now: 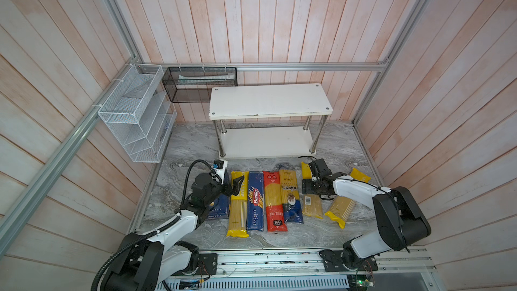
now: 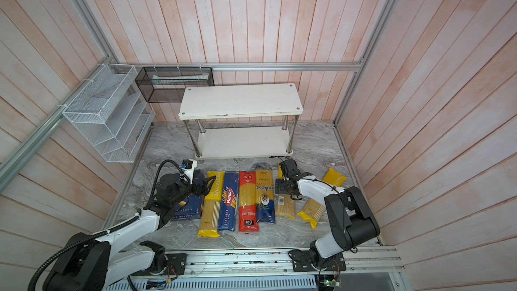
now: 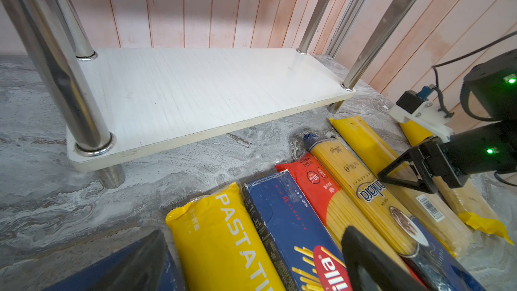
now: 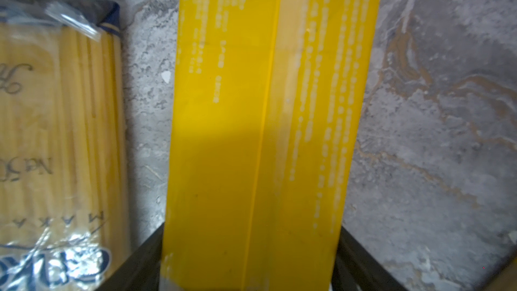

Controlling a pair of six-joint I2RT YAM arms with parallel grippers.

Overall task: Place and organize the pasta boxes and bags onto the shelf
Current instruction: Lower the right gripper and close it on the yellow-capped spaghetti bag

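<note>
Shelf [image 1: 268,99] is standing at centre frame in both top views, backing onto the plank wall, both white boards lying bare. All seven packs are lying flat on the grey table [image 1: 195,146] just below it in the frame, in a rough row, long sides running up-frame

Row, frame left to right:
- wide Barilla box [image 1: 219,211], sitting mostly under the left arm
- yellow-ended bag [image 1: 237,214], reading PASTATIME
- narrow Barilla box [image 1: 255,205]
- red-ended bag [image 1: 274,205]
- beige-and-navy bag [image 1: 291,195]
- second yellow-ended bag [image 1: 312,207], barcode side facing up
- third yellow-ended bag [image 1: 341,207], lying skewed at the right end of the row

Left gripper [image 1: 236,184] is hovering over the upper part of the PASTATIME bag. In the left wrist view its fingers [image 3: 372,261] are standing spread wide, gripping nothing

Right gripper [image 1: 311,188] is pointing down at the second yellow-ended bag, above its barcode in the frame. In the right wrist view its fingers [image 4: 140,264] are sitting one at each long edge of that bag, set wide, the bag filling the gap between them. Whether they are pressing it I cannot tell

White wire rack [image 1: 134,113] and black mesh basket [image 1: 200,83] are hanging on the walls to the upper left of the shelf in the frame
</note>
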